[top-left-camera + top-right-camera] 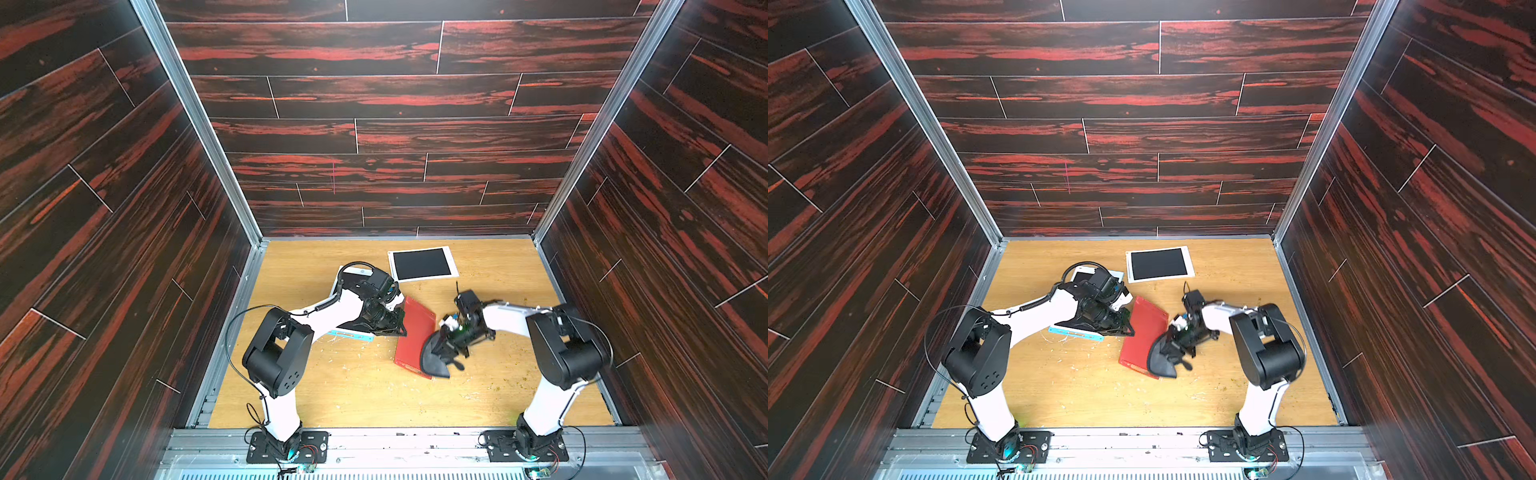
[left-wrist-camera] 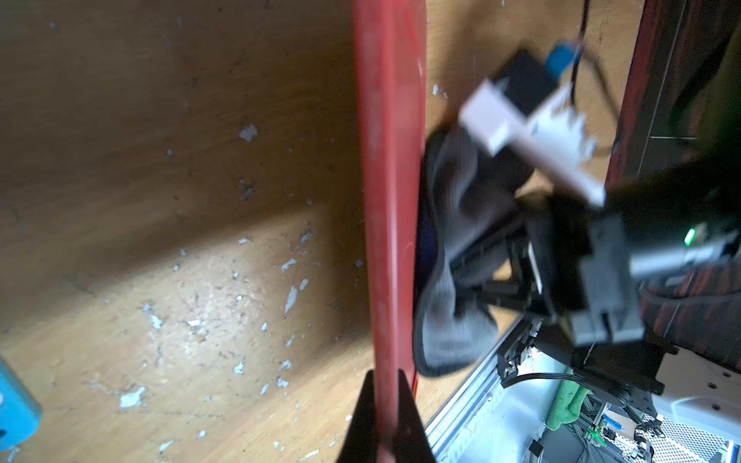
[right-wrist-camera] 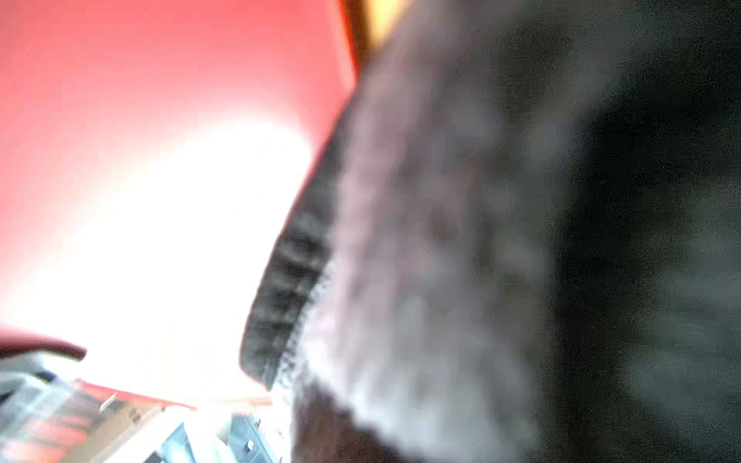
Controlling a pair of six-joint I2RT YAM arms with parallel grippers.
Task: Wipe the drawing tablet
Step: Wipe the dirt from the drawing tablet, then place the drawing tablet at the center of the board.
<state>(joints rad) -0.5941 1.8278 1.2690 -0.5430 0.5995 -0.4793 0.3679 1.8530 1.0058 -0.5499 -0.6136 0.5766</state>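
Both elbows high, jaws on tablet and cloth

Your left arm rises from its base, bends at the elbow and reaches inward, wrist turned down. Your left gripper has its jaws pinched on the edge of the red tablet. Your right arm mirrors that pose, forearm pointing to the middle. Your right gripper points down and inward, its jaws clamped on the grey cloth, near the left one.
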